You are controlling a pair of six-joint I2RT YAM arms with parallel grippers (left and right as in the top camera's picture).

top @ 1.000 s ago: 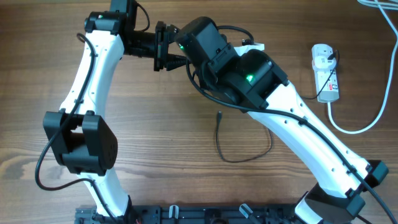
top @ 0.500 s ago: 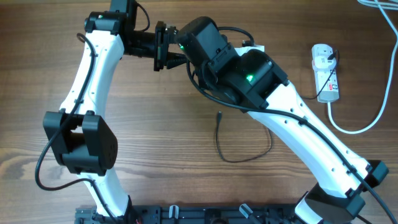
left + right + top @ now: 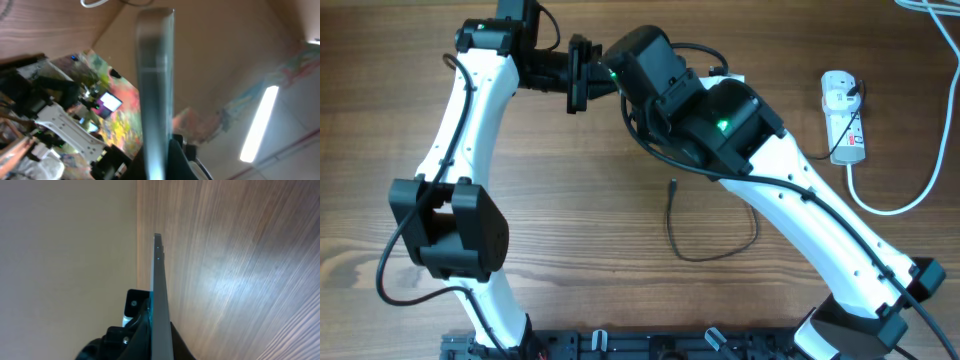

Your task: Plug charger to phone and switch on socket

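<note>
The phone shows edge-on as a thin grey slab with a teal face in the left wrist view and the right wrist view. My left gripper is shut on it, and my right gripper is shut on it too. In the overhead view the two grippers meet above the table's far middle, the left gripper against the right gripper, and the phone is hidden between them. The charger lies looped on the table, its plug tip free. The socket lies at the far right, with a black plug in it.
The socket's thick white cord loops at the right edge. A white object peeks out behind my right arm. My right arm crosses the table from the front right, over part of the charger cable. A black rail runs along the front edge.
The joined grippers have hardly moved. The charger and socket have not moved.
</note>
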